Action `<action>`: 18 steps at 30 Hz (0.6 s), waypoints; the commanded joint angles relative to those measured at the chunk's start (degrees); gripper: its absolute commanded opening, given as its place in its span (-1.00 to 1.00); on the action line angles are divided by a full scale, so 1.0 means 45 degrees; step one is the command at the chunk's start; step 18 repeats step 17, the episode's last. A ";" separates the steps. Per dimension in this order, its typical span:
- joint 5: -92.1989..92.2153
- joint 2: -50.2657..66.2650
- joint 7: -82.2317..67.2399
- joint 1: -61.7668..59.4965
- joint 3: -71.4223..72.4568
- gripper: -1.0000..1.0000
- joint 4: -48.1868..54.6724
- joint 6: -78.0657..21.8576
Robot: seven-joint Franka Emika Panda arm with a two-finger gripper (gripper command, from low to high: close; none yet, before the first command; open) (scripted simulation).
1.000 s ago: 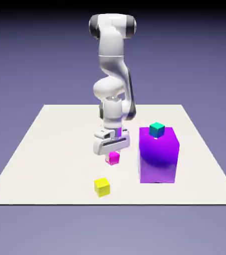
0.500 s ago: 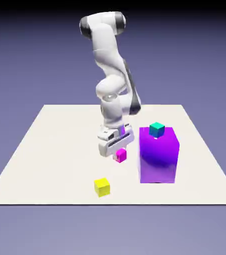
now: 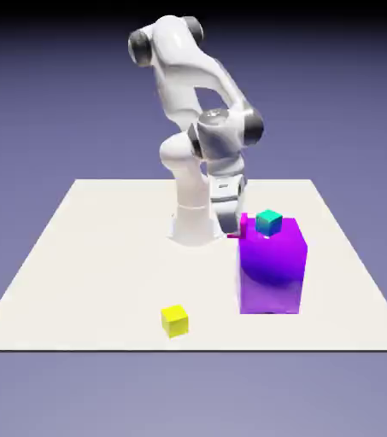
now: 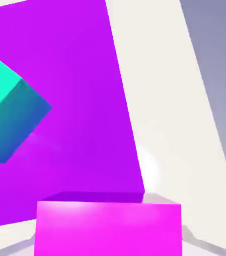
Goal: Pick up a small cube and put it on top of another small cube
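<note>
The white table [image 3: 102, 256] fills the middle of the exterior view, its front edge cutting straight across below the cubes. The white arm [image 3: 201, 111] bends down over it from the far side, and its lower links hide part of its own base. On the exterior view's right stands the big purple block [image 3: 272, 269]; in the hand view its top fills most of the picture and runs off the left and upper edges.

The gripper [image 3: 235, 224] hangs just beside the block's upper left corner in the exterior view. Its fingers are hard to make out there, mostly covered by the wrist and the block's edge. The magenta cube [image 4: 109, 227] sits large at the bottom of the hand view, hiding both fingertips, so the gripper is pinching it; in the exterior view only a thin pink sliver shows at the block's corner.

The teal cube [image 3: 268, 223] rests on the purple block's top, near the magenta cube but apart from it; the hand view cuts it off at the left edge. The yellow cube [image 3: 175, 320] lies alone near the table's front edge.
</note>
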 commanded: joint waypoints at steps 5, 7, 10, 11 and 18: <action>-0.0120 -0.1177 -0.1772 -0.0446 0.2307 -1.00 0.0717 -0.2154; -0.0103 -0.1419 -0.2157 -0.0233 0.2793 -1.00 0.0424 -0.2068; 0.0009 -0.0960 -0.2296 -0.0139 0.2682 -1.00 -0.0236 -0.0962; 0.0066 -0.0730 -0.2365 -0.0092 0.2627 -1.00 -0.0566 -0.0408; 0.0047 -0.0804 -0.2343 -0.0107 0.2645 1.00 -0.0458 -0.0588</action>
